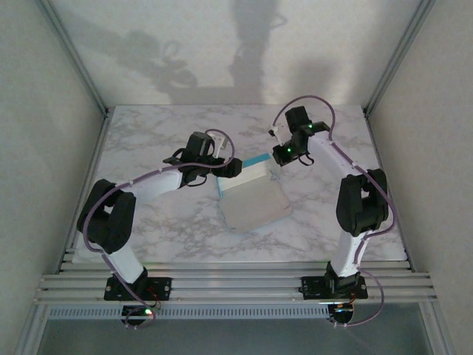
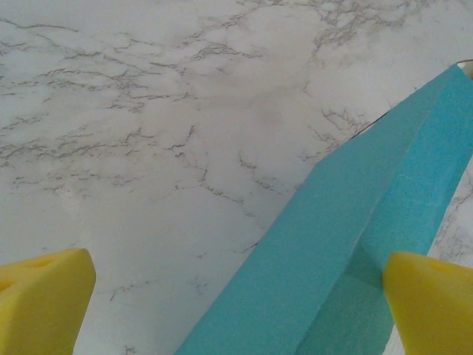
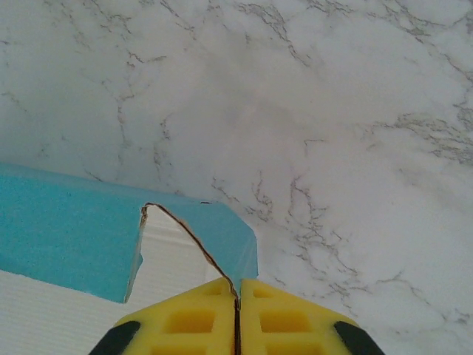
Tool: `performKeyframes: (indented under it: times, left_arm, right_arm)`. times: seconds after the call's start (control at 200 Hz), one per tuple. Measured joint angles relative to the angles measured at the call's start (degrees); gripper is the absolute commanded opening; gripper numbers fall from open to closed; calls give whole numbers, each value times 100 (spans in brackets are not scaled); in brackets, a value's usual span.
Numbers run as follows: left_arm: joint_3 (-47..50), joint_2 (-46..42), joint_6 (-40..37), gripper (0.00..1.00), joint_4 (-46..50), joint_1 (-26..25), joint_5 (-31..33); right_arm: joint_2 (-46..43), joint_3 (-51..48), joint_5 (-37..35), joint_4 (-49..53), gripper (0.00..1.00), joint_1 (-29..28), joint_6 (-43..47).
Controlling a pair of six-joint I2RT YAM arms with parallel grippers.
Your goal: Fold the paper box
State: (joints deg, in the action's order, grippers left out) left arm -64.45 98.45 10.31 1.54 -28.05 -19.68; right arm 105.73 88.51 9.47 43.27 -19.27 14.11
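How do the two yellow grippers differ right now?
The left gripper is wide open, while the right gripper is shut. The right gripper pinches a thin flap of the paper box; the left gripper just straddles its turquoise side, gripping nothing. Both have yellow fingers.

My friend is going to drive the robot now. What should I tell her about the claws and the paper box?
The left claw is wide open; a turquoise flap of the paper box stands between its fingers, ungripped. The right claw is shut, pinching a flap's edge. The box lies in the middle of the table, off-white side up. Done: far flap lifted. Left: the rest of the folding.
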Motion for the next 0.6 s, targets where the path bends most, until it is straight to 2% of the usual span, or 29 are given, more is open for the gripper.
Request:
performKeyframes:
  times: [0.255,0.601]
  left_arm:
    - [0,0,0,99,-7,0,0]
    - [0,0,2,99,-46,-9,0]
  right_arm:
    - [-179,-87,-83,98,0,-149,-138]
    - [-481,-350,-85,219,1,-389,-476]
